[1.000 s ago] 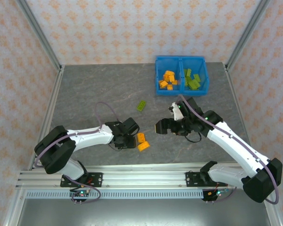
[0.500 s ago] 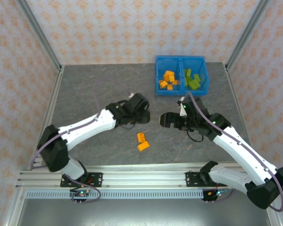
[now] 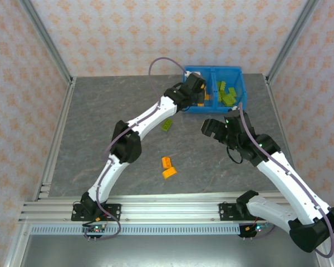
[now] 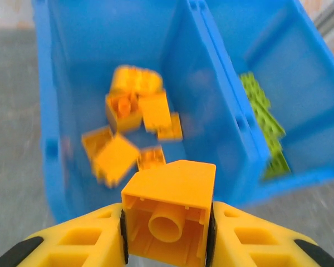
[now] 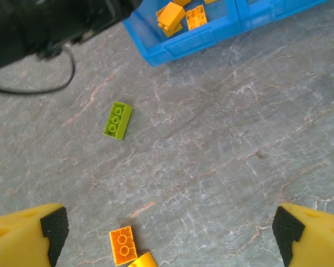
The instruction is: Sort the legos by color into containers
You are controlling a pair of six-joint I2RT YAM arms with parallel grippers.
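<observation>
My left gripper (image 3: 197, 92) hangs over the left compartment of the blue bin (image 3: 213, 70) and is shut on an orange lego (image 4: 170, 208), hollow underside toward the camera. Below it, several orange legos (image 4: 131, 128) lie in that compartment. Lime green legos (image 4: 264, 125) lie in the right one, beyond the divider (image 4: 214, 105). My right gripper (image 3: 211, 127) stands open and empty above the table (image 5: 168, 228). On the table lie one green lego (image 5: 118, 120) and two orange legos (image 5: 123, 245), touching each other; they also show from above, green (image 3: 167, 124) and orange (image 3: 167, 167).
The bin (image 5: 183, 44) sits at the table's back right, close to the right frame post (image 3: 289, 41). The left arm (image 3: 139, 119) stretches diagonally across the middle of the grey table. A metal rail (image 3: 156, 214) runs along the near edge.
The left arm swept from the near middle of the table up to the bin's left compartment. The right gripper drifted back and to the right, staying open.
</observation>
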